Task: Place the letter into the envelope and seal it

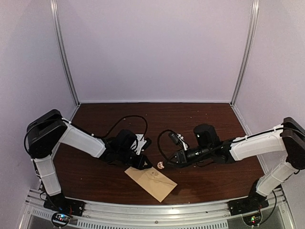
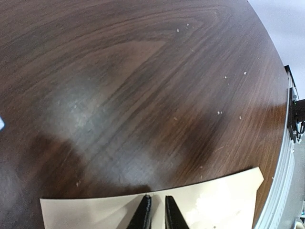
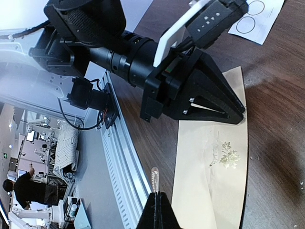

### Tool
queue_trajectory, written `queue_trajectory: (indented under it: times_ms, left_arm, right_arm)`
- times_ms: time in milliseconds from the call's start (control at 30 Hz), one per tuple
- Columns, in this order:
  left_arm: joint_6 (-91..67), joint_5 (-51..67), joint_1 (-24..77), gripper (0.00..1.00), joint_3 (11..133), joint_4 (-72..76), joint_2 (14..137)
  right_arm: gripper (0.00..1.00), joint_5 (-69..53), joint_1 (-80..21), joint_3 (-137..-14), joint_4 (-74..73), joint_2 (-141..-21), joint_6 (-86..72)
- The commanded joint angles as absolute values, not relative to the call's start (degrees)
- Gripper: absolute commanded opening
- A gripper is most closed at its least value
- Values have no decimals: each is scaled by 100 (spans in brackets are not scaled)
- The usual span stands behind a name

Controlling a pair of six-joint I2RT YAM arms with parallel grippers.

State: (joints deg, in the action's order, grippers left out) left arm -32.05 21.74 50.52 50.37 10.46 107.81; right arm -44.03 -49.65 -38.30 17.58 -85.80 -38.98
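Observation:
The tan envelope (image 1: 151,182) lies flat near the table's front edge with its pointed flap folded down and a gold leaf print (image 3: 228,155) on it. No letter shows. My left gripper (image 1: 143,162) rests its tips on the envelope's far corner; in the left wrist view (image 2: 156,202) the fingers stand over the envelope (image 2: 214,200) with only a thin gap between them. My right gripper (image 1: 167,163) is shut on a small round sticker (image 3: 154,177), held well above the table beside the envelope's edge (image 3: 200,181).
A white card with round stickers (image 3: 257,14) lies on the table behind the left gripper. The aluminium rail (image 3: 121,157) runs along the table's front edge, close to the envelope. Pale walls enclose the back and sides.

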Motion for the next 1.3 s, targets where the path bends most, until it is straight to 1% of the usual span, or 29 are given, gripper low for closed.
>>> queue_trajectory:
  times_ms: [0, 367, 500, 633, 833, 1267]
  left_arm:
    - [-3677, 2047, 5081, 13, 4534, 1154, 10445]
    - [-4298, 1875, 5546, 13, 3739, 1189, 9602]
    - [-4333, 1765, 5604, 13, 3644, 1098, 9280]
    - [-4266, 1747, 5638, 13, 3821, 1004, 9110]
    - [-4100, 1844, 5776, 12, 4063, 960, 9280]
    - [-4149, 1994, 6113, 5, 3951, 1030, 9566]
  right_arm:
    - [0, -4307, -5025, -3774, 2059, -8710, -4147]
    - [0, -4441, -5292, -3671, 2379, -8988, -4570]
    - [0, -4486, -5418, -3718, 2472, -9172, -4670]
    - [0, -4500, -5470, -3706, 2614, -9230, -4801]
    - [0, -4450, -5491, -3620, 2761, -9135, -4935]
    - [0, -4414, -5532, -3500, 2844, -9194, -5078]
